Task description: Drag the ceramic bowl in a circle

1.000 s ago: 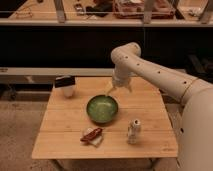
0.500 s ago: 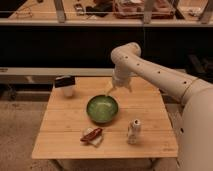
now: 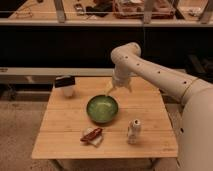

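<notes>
The ceramic bowl (image 3: pixel 102 108) is round, shallow and glossy green with a darker rim. It sits near the middle of the wooden table (image 3: pixel 150 107). My gripper (image 3: pixel 109 90) hangs from the white arm (image 3: pixel 150 67), which reaches in from the right. In the image the gripper meets the bowl's far rim; whether it touches it or is above it, and how far above, I cannot tell. The bowl looks empty.
A small white cup with a black top (image 3: pixel 65 85) stands at the table's back left. A red packet (image 3: pixel 92 135) lies in front of the bowl. A small white bottle (image 3: pixel 133 131) stands at the front right. A dark shelf unit runs behind the table.
</notes>
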